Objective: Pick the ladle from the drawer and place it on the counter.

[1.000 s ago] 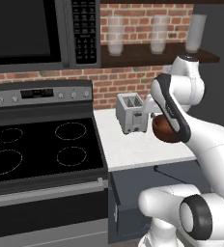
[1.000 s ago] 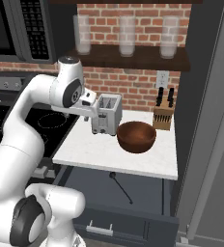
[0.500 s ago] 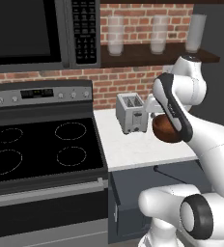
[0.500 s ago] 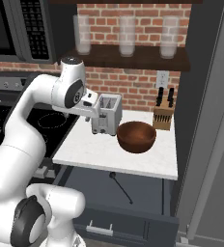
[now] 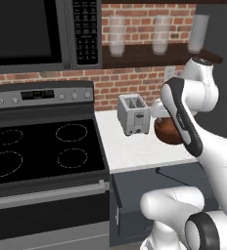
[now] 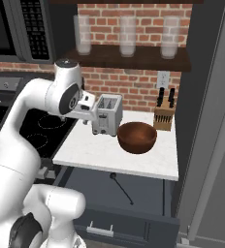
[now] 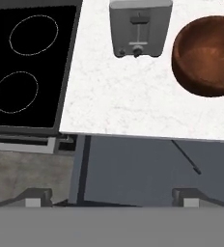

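Ladle [image 6: 121, 188]: lies diagonally in the open drawer [image 6: 148, 191], bowl end tucked under the tabletop [image 7: 133, 101] edge, handle toward the drawer front.

Hand [image 7: 111, 197]: released, fingers [image 7: 36, 197] spread wide, high above the drawer, grasping nothing.

Risks: the tabletop overhang likely blocks a straight descent onto the bowl end; the thin handle may slip or pivot when pinched.

Nearby: toaster [image 6: 107, 114], wooden bowl [image 6: 136, 137] and knife block [image 6: 164, 115] crowd the tabletop; stovetop [image 5: 32, 151] alongside.
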### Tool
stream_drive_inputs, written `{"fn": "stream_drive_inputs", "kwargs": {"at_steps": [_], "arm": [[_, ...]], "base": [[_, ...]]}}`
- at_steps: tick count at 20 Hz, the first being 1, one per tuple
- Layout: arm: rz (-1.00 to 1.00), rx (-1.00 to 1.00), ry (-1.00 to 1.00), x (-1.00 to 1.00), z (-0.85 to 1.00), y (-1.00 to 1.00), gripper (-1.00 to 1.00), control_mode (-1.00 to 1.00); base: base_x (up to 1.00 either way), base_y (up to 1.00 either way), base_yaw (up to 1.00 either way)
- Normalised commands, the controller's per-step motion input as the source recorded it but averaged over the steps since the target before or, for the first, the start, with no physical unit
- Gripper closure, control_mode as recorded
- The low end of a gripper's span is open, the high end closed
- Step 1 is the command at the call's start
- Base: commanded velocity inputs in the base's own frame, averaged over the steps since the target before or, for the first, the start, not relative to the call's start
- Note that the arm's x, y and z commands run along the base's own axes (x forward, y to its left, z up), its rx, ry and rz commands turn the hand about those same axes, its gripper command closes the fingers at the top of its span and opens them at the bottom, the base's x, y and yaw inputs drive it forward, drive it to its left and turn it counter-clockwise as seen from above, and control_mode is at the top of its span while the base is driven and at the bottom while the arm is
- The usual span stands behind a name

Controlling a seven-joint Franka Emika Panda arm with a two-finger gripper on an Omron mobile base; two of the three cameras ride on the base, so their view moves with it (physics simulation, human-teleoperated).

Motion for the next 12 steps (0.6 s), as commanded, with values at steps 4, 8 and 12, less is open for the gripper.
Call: {"fn": "stream_drive_inputs", "kwargs": {"at_steps": [4,8,12], "arm": [[0.08,0.0,-0.22,-0.6,0.0,0.0,-1.0,-1.0],[0.06,-0.01,-0.09,-0.33,0.0,0.0,-1.0,-1.0],[0.0,0.0,0.0,0.0,0.0,0.03,-1.0,-1.0]], "base": [[0.0,0.0,0.0],[0.0,0.0,0.0],[0.0,0.0,0.0]]}}
